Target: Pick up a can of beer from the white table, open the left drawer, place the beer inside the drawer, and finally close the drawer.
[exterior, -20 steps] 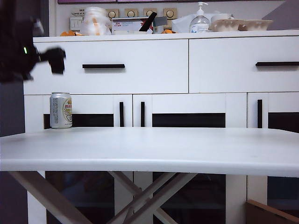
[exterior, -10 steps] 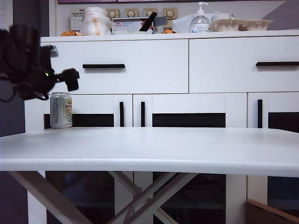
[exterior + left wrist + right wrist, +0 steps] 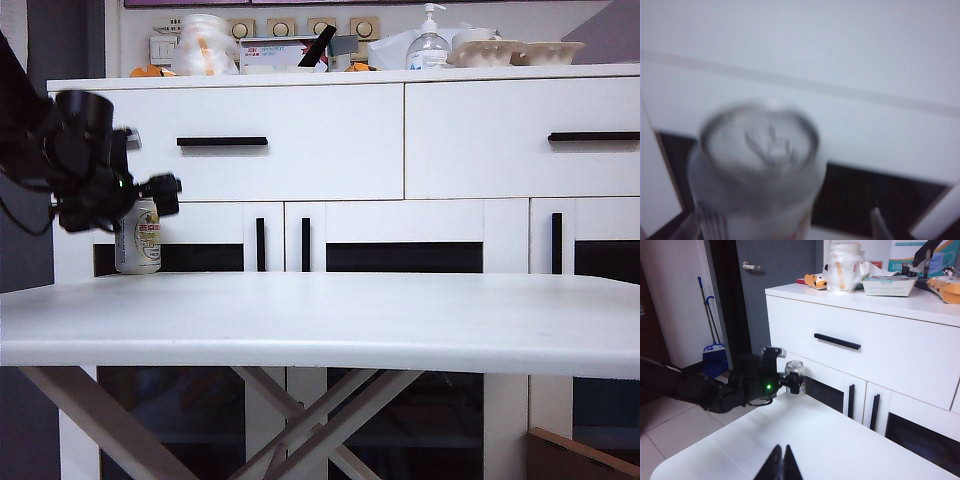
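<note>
Care was needed: left gripper [image 3: 165, 195], jaws wide, should straddle the can [image 3: 142, 238] squarely; right gripper [image 3: 780, 465] stayed pinched shut above the table [image 3: 830, 440].

Left arm: matte black links, bulky rounded wrist housing; small green indicator light lit on wrist. Thin black cable loops off housing underside in exterior view. Small silver-grey tab on top of wrist block.
Left gripper [image 3: 166, 192]: black, blocky fingers; in own wrist view only grey finger tips show at frame edge, blurred.
Right gripper [image 3: 781, 464]: two slim black tapered fingers, flat inner faces, tips pointed. Rest of right arm out of frame.
</note>
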### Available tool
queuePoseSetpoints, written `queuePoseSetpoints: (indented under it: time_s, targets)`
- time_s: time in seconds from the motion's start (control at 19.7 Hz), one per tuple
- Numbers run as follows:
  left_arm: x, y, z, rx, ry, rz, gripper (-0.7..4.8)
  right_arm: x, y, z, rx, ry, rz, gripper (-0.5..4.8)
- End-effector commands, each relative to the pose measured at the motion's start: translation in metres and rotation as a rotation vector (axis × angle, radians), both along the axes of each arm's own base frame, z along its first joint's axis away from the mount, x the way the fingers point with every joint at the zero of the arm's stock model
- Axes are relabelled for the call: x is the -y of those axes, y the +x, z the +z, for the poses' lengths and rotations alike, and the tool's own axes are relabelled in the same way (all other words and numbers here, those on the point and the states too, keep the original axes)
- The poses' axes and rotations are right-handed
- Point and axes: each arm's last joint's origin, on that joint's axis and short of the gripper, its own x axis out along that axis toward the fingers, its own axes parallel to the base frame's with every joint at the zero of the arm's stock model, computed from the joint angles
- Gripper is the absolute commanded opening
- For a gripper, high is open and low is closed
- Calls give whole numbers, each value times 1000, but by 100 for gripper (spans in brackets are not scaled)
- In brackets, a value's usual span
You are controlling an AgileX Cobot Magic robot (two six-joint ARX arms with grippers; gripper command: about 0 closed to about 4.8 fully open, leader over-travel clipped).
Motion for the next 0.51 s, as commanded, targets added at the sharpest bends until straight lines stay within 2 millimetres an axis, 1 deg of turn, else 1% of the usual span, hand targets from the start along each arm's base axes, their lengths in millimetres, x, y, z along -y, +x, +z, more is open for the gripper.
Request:
queuePoseSetpoints:
  time_s: [0.05,0.25,0.35,0.51]
  targets:
    - [0,4,-8,-6,7,30,479,0,1,3,14,18,-4,-1]
    - [-1,7,-19,-7,8,36,479,-1,6,1,6,11,-5,-1]
    - [-1,10,-21,-3,7,37,479,-1,6,1,6,11,-6,-1]
    - [-1,19,-20,13,5,37,479,-1,6,1,6,11,-6,-1]
